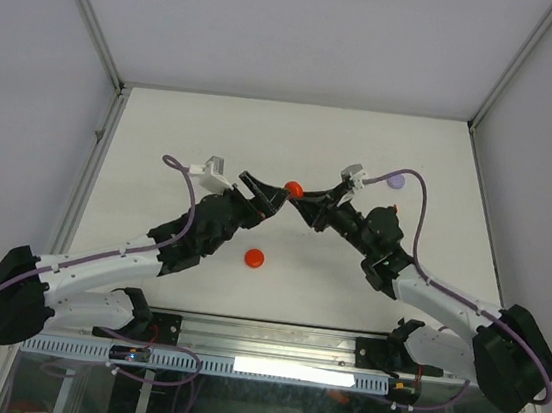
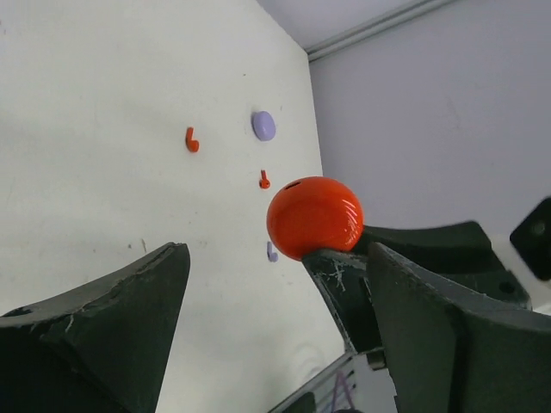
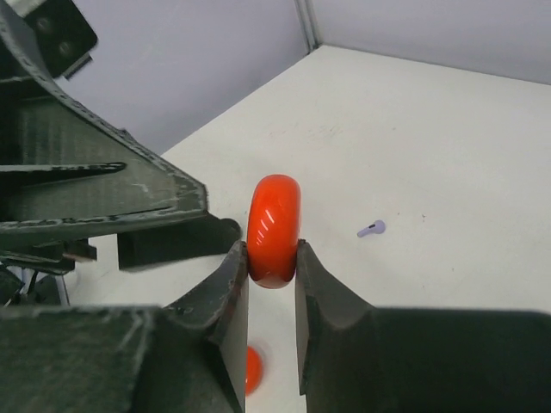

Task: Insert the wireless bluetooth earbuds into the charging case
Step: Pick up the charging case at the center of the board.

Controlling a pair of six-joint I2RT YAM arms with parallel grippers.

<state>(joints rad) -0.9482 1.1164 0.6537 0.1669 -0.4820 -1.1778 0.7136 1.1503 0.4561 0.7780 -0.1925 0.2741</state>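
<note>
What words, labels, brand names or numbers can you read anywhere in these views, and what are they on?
None can be read.
The red disc in the right gripper is plain and glossy.
The lavender disc, the red earbuds and the lavender earbud show no marks.
The bright strip on the front rail is glared out, so any print there cannot be told.

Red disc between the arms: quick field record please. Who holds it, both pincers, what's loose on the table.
held item: red disc, edge-on, above the table
right pincer: shut on the red disc
left pincer: open, fingers either side of the disc, no grip
lying on table: second red disc, lavender disc
loose earbuds: red earbuds, lavender earbud
earbuds inserted: none visible
</note>
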